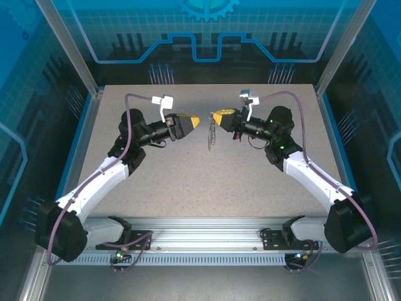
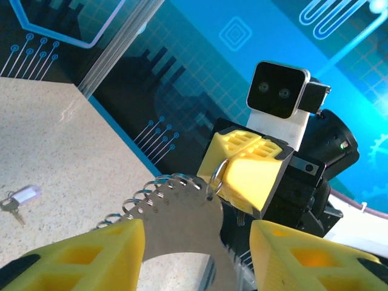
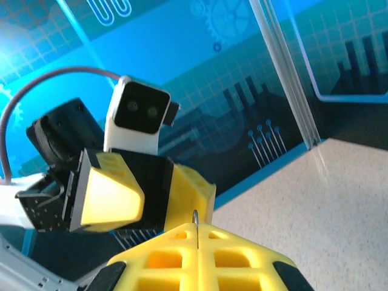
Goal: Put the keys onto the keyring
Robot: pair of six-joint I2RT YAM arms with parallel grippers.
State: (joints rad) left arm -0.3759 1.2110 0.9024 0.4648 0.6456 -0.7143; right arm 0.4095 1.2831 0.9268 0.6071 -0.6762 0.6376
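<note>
Keyring [image 2: 182, 212] hung from right gripper [image 2: 223, 168], pinched tight; likely light, stiff, swing-prone. Left gripper [image 2: 194, 254] gaped wide. Key [image 2: 18, 197] tiny, probably slippery: grasp lilac head.

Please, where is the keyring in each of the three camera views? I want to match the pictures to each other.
Top external: the keyring is a thin dark shape hanging near the middle of the picture.
Left wrist: lower centre, a grey loop, its small ring pinched by the yellow jaws opposite.
Right wrist: bottom centre, a thin metal edge sticking out of shut yellow jaws.
Shared landmark: the right gripper, shut on the keyring.
</note>
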